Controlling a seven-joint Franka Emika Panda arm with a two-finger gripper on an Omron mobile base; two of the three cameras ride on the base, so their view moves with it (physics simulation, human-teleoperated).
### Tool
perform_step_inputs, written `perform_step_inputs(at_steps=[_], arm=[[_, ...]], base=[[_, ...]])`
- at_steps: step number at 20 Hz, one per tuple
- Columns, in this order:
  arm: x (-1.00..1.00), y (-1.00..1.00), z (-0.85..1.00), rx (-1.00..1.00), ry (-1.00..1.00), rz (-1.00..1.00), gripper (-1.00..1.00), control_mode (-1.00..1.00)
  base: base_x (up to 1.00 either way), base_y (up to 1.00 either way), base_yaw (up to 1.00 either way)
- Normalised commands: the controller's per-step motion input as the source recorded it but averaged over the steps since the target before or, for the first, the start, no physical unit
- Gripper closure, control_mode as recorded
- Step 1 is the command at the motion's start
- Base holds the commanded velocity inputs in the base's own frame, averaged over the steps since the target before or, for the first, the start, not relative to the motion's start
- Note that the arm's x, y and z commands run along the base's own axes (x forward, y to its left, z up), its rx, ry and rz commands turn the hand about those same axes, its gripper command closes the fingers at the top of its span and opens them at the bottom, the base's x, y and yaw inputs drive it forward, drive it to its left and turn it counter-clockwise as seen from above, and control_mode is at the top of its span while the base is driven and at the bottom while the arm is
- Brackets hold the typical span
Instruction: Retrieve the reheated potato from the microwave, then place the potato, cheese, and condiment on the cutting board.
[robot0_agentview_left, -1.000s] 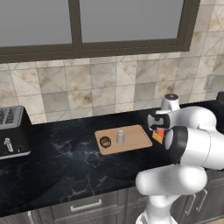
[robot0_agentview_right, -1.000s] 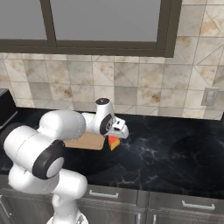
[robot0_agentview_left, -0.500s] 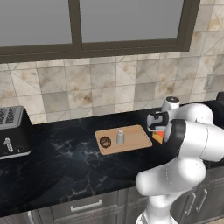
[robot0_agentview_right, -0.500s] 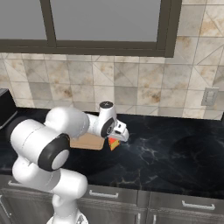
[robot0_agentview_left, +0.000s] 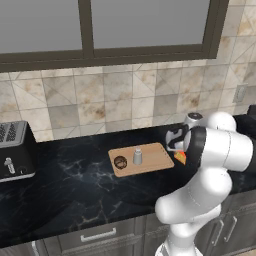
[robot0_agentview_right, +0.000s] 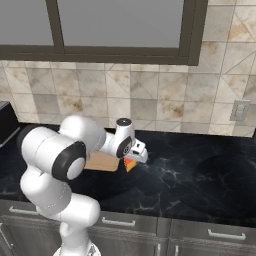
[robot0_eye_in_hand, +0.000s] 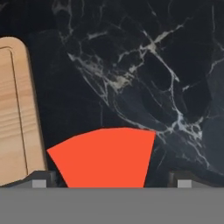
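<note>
Arm swings in closer over cheese (robot0_eye_in_hand: 105, 157) within last second; pincer (robot0_eye_in_hand: 108, 181) wide open, holding nothing, tips straddling wedge on black tabletop (robot0_eye_in_hand: 144, 78) just beside cutting board (robot0_agentview_left: 150, 161). Potato (robot0_agentview_left: 120, 162) and condiment (robot0_agentview_left: 137, 156) sit on board; cheese alone remains, grasp looks imminent

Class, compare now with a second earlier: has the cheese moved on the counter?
No. The cheese lies on the black counter just off the cutting board's right end, as before.
</note>
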Motion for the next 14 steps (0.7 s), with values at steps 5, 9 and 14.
perform_step_inputs(at_steps=[5, 9, 14], arm=[[0.07, 0.09, -0.22, 0.00, 0.00, 0.00, -1.00, -1.00], [0.14, 0.01, -0.17, 0.00, 0.00, 0.00, -1.00, -1.00], [0.03, 0.00, -0.04, 0.00, 0.00, 0.00, 1.00, -1.00]], base=[[0.00, 0.00, 0.00], [0.00, 0.00, 0.00], [0.00, 0.00, 0.00]])
